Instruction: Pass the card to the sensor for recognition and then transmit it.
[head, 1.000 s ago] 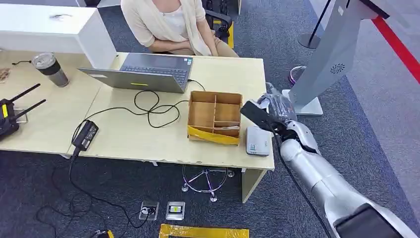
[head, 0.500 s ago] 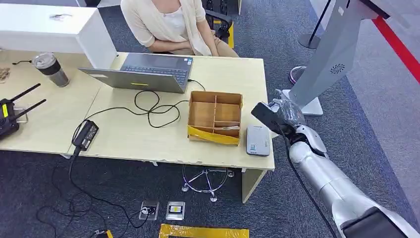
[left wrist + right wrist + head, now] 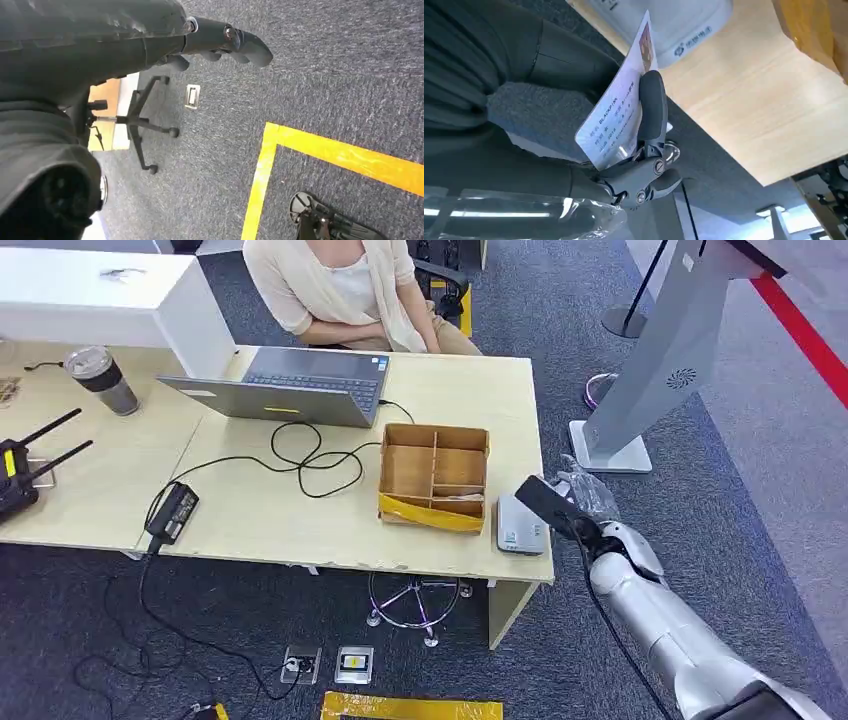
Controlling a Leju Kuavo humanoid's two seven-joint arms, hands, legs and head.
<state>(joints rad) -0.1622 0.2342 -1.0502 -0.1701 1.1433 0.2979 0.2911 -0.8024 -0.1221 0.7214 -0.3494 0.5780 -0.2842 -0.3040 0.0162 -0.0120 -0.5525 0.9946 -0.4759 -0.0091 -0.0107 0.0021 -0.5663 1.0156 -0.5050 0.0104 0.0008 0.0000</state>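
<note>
Card: glossy laminate, white face, printed text. Right robot hand: matt dark plastic fingers, grey felt-like pad on thumb, bright metal pins at the joints, clear crinkly film near wrist. Sensor: smooth light-grey plastic, slight sheen. Counter: pale wood-grain laminate, smooth, matt. Divider box: brown corrugated cardboard, glossy yellow tape on front edge. Floor: rough dark-grey carpet. Arm: silver, satin metallic finish.

Fingers pinch the card near the white sensor.
</note>
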